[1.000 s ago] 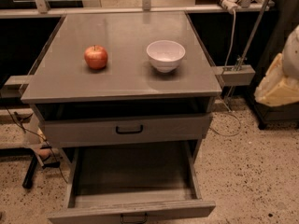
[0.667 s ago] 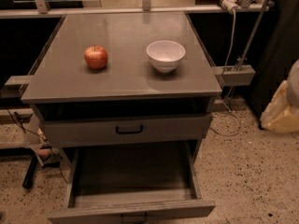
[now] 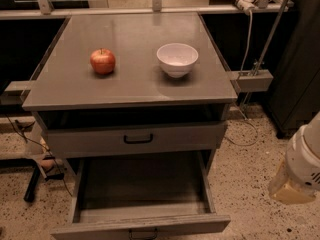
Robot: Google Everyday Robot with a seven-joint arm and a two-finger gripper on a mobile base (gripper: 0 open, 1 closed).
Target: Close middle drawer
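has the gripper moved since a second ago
Yes. The gripper at the right edge has dropped lower in view, from level with the cabinet top to level with the open middle drawer.

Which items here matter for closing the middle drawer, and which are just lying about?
Job:
middle drawer, pulled far out
its handle
gripper, low at the right edge, apart from the drawer

Lying about:
apple
white bowl
upper drawer with black handle

Grey middle drawer [image 3: 141, 224], pulled far out
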